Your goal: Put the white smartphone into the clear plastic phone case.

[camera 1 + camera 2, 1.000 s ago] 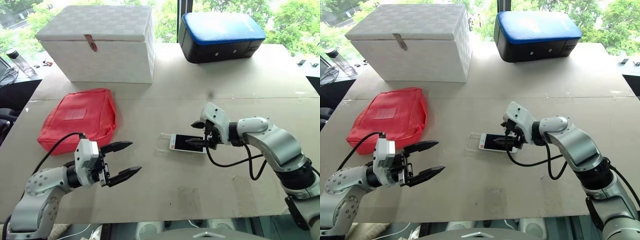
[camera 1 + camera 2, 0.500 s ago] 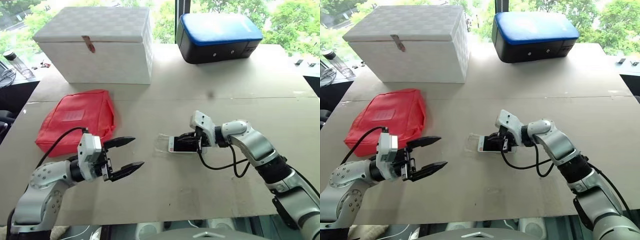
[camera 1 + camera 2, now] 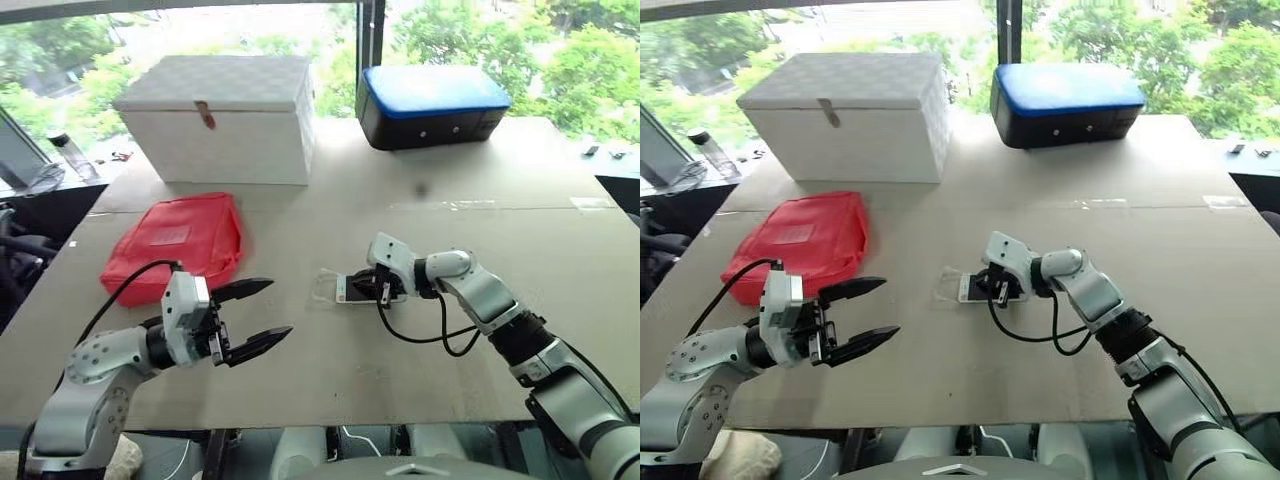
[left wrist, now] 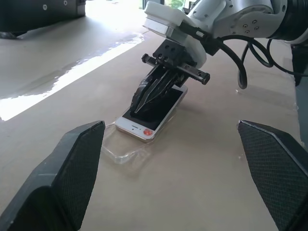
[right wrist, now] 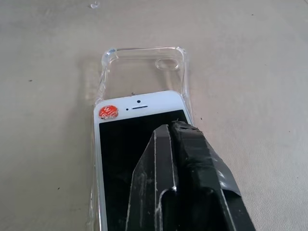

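Observation:
The white smartphone (image 5: pixel 138 103) lies screen up on the table, with a red sticker on its top bezel. It sits partly inside the clear plastic phone case (image 5: pixel 140 67), whose camera-hole end sticks out past the phone's top. My right gripper (image 3: pixel 379 287) is shut, its two fingertips (image 5: pixel 169 132) pressed together on the dark screen. In the left wrist view the phone (image 4: pixel 145 127) and the case's rim (image 4: pixel 121 155) lie beneath those closed fingers. My left gripper (image 3: pixel 279 307) hovers open to the left of the phone, holding nothing.
A red pouch (image 3: pixel 176 240) lies at the left. Behind it stands a white lidded box (image 3: pixel 226 118), with a blue-topped black case (image 3: pixel 432 100) at the back right. A bottle (image 3: pixel 66 153) stands beyond the table's left edge.
My right gripper has sunk onto the phone and closed its fingers, tips now on the screen. The left arm stayed put. The camera view has shifted.

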Tool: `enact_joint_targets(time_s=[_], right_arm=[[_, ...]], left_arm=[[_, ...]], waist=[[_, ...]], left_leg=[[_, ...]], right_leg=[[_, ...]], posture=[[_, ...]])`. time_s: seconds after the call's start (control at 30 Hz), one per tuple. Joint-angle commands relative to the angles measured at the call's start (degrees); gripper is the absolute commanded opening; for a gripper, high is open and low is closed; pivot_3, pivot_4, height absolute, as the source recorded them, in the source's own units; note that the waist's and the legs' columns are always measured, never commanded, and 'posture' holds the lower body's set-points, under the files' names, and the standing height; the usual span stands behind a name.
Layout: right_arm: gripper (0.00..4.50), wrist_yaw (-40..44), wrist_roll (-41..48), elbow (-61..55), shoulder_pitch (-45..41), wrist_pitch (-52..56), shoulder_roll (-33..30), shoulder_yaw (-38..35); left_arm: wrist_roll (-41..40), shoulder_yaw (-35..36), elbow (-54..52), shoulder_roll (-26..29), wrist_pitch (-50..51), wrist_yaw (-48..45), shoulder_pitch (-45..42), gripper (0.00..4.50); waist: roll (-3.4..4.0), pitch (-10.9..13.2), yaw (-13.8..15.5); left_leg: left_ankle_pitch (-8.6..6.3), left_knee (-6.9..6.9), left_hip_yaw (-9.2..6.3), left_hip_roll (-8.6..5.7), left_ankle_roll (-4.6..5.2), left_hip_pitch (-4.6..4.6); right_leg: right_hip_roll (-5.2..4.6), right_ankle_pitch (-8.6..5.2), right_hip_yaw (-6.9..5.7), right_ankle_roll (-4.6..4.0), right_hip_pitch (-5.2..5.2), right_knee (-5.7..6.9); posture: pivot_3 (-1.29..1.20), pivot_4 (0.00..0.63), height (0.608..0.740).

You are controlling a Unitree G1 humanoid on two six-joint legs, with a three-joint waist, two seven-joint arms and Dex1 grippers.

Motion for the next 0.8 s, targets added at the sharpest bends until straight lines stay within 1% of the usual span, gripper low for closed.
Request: enact_joint_targets(time_s=[0.03, 0.07, 0.1, 0.13, 0.17, 0.2, 0.23, 0.27, 0.33, 0.4, 0.5, 0.6, 0.63, 0.73, 0.8], right_arm=[[0.02, 0.3, 3.1, -0.5, 5.8, 5.8, 0.8, -2.1], [0.02, -0.3, 4.0, -2.7, 6.1, 6.2, 1.0, -3.7], [0.02, -1.0, 5.0, -4.7, 6.2, 7.5, 1.2, -5.2], [0.02, -1.5, 5.8, -6.6, 6.4, 8.7, 1.3, -6.4], [0.02, -2.1, 5.9, -8.2, 6.6, 9.2, 1.1, -7.1], [0.02, -2.7, 6.0, -10.2, 6.6, 9.7, 0.8, -7.7], [0.02, -2.9, 7.0, -12.6, 6.7, 10.7, 0.6, -8.6], [0.02, -3.2, 7.9, -14.8, 6.7, 11.8, 0.5, -9.7], [0.02, -3.8, 9.2, -19.1, 6.5, 14.0, -0.1, -11.5], [0.02, -4.4, 10.2, -22.1, 6.3, 15.6, -0.7, -12.7], [0.02, -5.6, 11.7, -25.3, 5.4, 18.4, -1.9, -15.0], [0.02, -6.2, 11.6, -26.9, 4.7, 19.4, -3.7, -15.6], [0.02, -6.0, 11.6, -27.4, 4.4, 19.7, -4.5, -15.6], [0.02, -5.4, 10.0, -27.5, 3.8, 18.8, -6.8, -13.7], [0.02, -5.4, 7.3, -25.2, 3.7, 16.3, -8.4, -11.5]], left_arm=[[-0.7, 0.2, -1.1, 0.6, 0.0, -0.2, -1.4, 4.5], [-0.6, 0.3, -0.9, 0.7, 0.0, -0.3, -1.5, 4.5], [-0.5, 0.3, -0.8, 0.7, 0.1, -0.3, -1.6, 4.5], [-0.5, 0.3, -0.8, 0.7, 0.1, -0.4, -1.6, 4.5], [-0.4, 0.3, -0.8, 0.6, 0.2, -0.4, -1.6, 4.5], [-0.2, 0.1, -0.7, 0.6, 0.2, -0.3, -1.7, 4.5], [0.0, -0.1, -0.6, 0.5, 0.2, -0.3, -1.7, 4.5], [0.2, -0.2, -0.6, 0.4, 0.2, -0.2, -1.8, 4.5], [0.7, -0.6, -0.3, 0.3, 0.1, 0.2, -2.2, 4.5], [1.0, -0.8, -0.1, 0.2, 0.1, 0.4, -2.5, 4.5], [1.2, -1.2, 0.1, 0.0, -0.1, 0.4, -2.5, 4.5], [1.4, -1.4, 0.2, -0.1, -0.3, 0.4, -2.6, 4.5], [1.4, -1.5, 0.3, -0.1, -0.3, 0.4, -2.6, 4.5], [1.5, -1.7, 0.5, -0.2, -0.4, 0.3, -2.9, 4.5], [1.6, -1.9, 0.6, -0.3, -0.5, 0.4, -3.0, 4.5]], waist=[[0.69, 0.2, 0.0], [0.93, 0.3, -0.3], [1.04, 0.4, -0.5], [1.04, 0.5, -0.8], [0.99, 0.5, -1.0], [0.92, 0.6, -1.3], [0.7, 0.8, -1.4], [0.52, 0.9, -1.4], [0.51, 1.1, -1.3], [0.63, 1.4, -1.2], [0.65, 1.9, -1.4], [0.64, 2.2, -1.7], [0.64, 2.2, -1.7], [0.63, 2.6, -1.7], [0.62, 2.7, -1.7]], left_leg=[[0.01, 0.55, -1.55, -0.21, -0.01, -0.02], [-0.04, 1.07, -2.9, -0.25, -0.08, -0.19], [-0.16, 1.45, -3.82, -0.3, -0.23, -0.7], [-0.2, 1.44, -4.25, -0.31, -0.25, -1.02], [-0.26, 1.41, -4.4, -0.3, -0.16, -1.46], [-0.31, 1.45, -4.37, -0.33, -0.1, -1.85], [-0.41, 1.46, -4.32, -0.39, 0.01, -2.03], [-0.65, 1.69, -4.25, -0.44, 0.14, -2.07], [-0.74, 1.7, -4.28, -0.38, -0.19, -2.33], [-0.71, 1.76, -4.3, -0.38, -0.24, -2.94], [-0.73, 1.78, -4.25, -0.37, -0.28, -2.97], [-0.75, 1.79, -4.21, -0.35, -0.3, -2.95], [-0.75, 1.8, -4.22, -0.34, -0.29, -2.93], [-0.85, 1.83, -4.25, -0.29, -0.12, -2.93], [-0.91, 1.97, -4.27, -0.25, -0.01, -2.93]], right_leg=[[-0.15, 0.0, -0.79, 0.0, 0.01, -0.04], [-0.24, 0.0, -1.67, 0.01, 0.13, -0.13], [-0.25, 0.0, -2.45, 0.05, 0.17, -0.41], [-0.23, -0.09, -2.9, 0.22, 0.15, -0.9], [-0.17, -0.18, -3.11, 0.41, -0.15, -1.27], [-0.14, 0.13, -3.12, 0.91, -0.4, -1.5], [-0.09, 0.63, -3.05, 1.41, -0.44, -1.76], [-0.04, 1.22, -2.92, 1.24, -0.42, -1.83], [0.06, 1.33, -2.97, 1.05, -0.62, -1.9], [0.14, 1.35, -3.02, 1.03, -1.11, -1.87], [0.45, 1.32, -3.05, 1.06, -1.12, -1.89], [0.52, 1.31, -3.02, 1.09, -1.13, -1.89], [0.53, 1.18, -3.03, 1.29, -1.13, -1.89], [0.55, 1.16, -3.01, 1.32, -1.14, -1.88], [0.58, 1.17, -3.02, 1.32, -1.12, -1.83]], posture=[[0.0, 0.15, 0.74], [0.0, 0.15, 0.74], [0.0, 0.15, 0.74], [0.0, 0.15, 0.74], [0.0, 0.15, 0.74], [0.0, 0.15, 0.74], [0.0, 0.15, 0.74], [0.0, 0.15, 0.74], [0.0, 0.15, 0.74], [0.0, 0.15, 0.74], [0.0, 0.15, 0.74], [0.0, 0.15, 0.74], [0.0, 0.15, 0.74], [0.0, 0.15, 0.74], [0.0, 0.15, 0.74]])
